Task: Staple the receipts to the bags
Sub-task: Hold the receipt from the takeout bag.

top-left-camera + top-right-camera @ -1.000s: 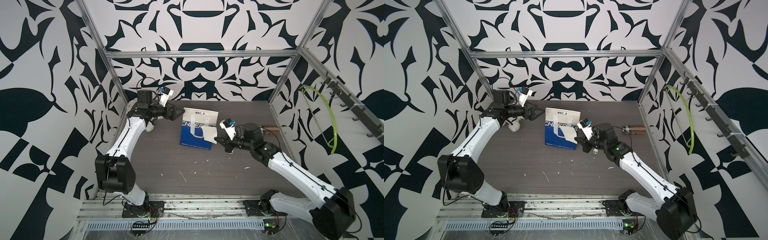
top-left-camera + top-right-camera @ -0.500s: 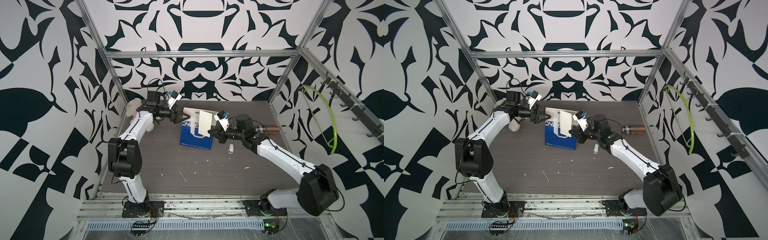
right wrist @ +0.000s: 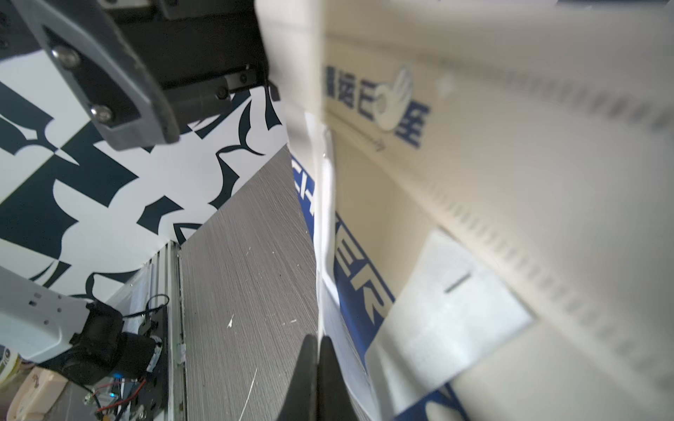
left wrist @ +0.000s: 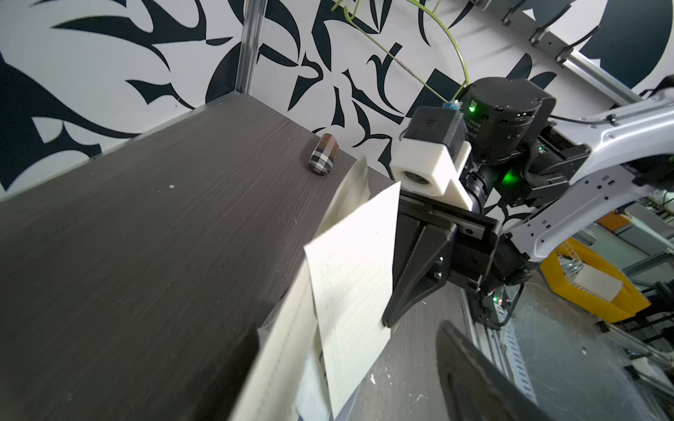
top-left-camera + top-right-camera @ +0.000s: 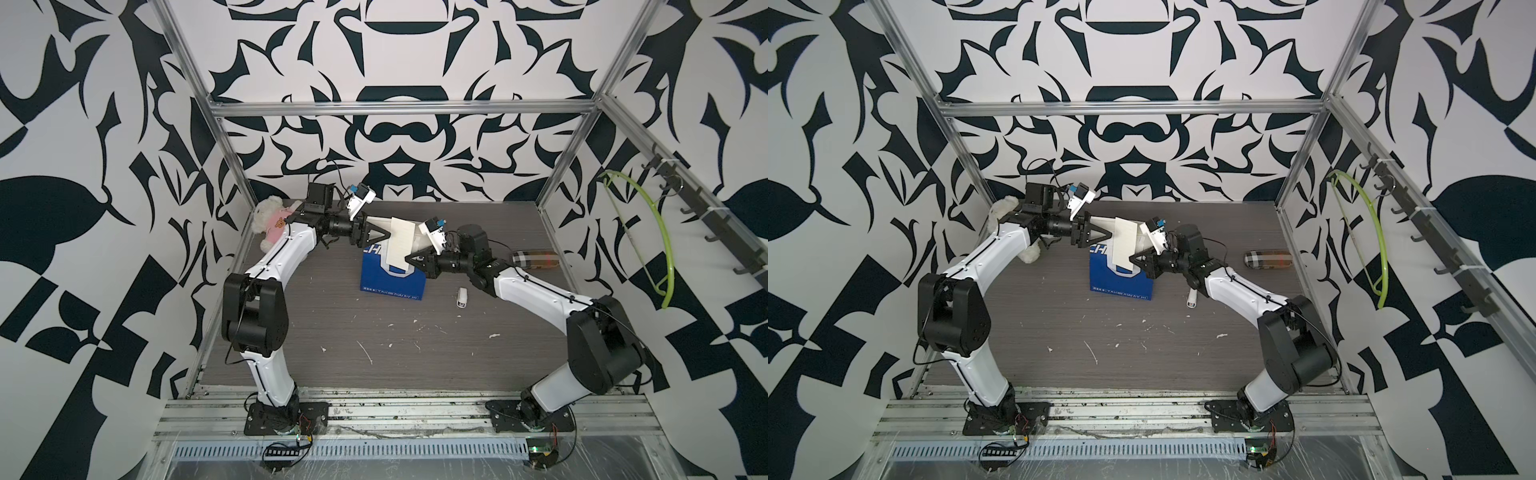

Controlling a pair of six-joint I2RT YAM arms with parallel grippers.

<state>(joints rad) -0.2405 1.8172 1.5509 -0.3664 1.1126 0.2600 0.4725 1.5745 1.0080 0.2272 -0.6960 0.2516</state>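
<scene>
The right jaws are clamped shut on the lower corner of the receipt (image 5: 400, 243), which hangs between the parted, empty left jaws against the top band of the bag (image 5: 386, 279); closing askew, or an early release, could drop the receipt

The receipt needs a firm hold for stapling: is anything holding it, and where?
The right gripper holds the receipt by its lower corner, jaws shut on it. The left gripper, jaws apart at the top of the bag, grips nothing.
</scene>
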